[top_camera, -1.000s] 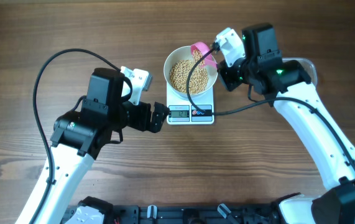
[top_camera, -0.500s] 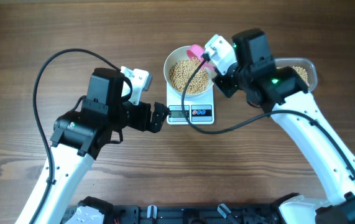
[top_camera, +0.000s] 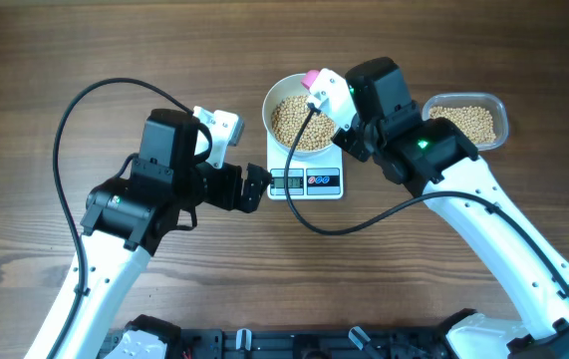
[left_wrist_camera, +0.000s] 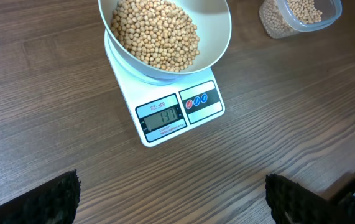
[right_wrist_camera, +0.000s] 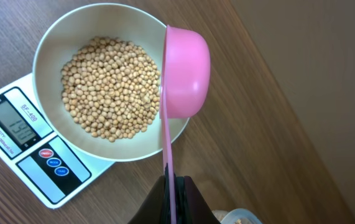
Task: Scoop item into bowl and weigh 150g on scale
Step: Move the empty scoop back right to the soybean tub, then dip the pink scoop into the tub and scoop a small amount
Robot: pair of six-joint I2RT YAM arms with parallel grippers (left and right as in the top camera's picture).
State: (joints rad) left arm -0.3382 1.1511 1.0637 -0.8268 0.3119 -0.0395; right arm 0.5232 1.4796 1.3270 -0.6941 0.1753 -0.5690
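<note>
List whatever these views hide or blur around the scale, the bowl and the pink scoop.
Pink plastic scoop, inside: right wrist view shows only its outer side; overhead, the right arm covers most of it.
Flat white scale, display digits: too small overhead.
Clear plastic tub: cut off by the top edge, left wrist view.
Round white bowl, floor: buried under beige beans, every view.

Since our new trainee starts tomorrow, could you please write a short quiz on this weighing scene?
1. True or false: the bowl of beans sits on the scale.
2. What does the right gripper hold? A) the pink scoop B) the bowl C) nothing
3. Fill in: the left gripper is ____.
Key: 1 true; 2 A; 3 open.
</note>
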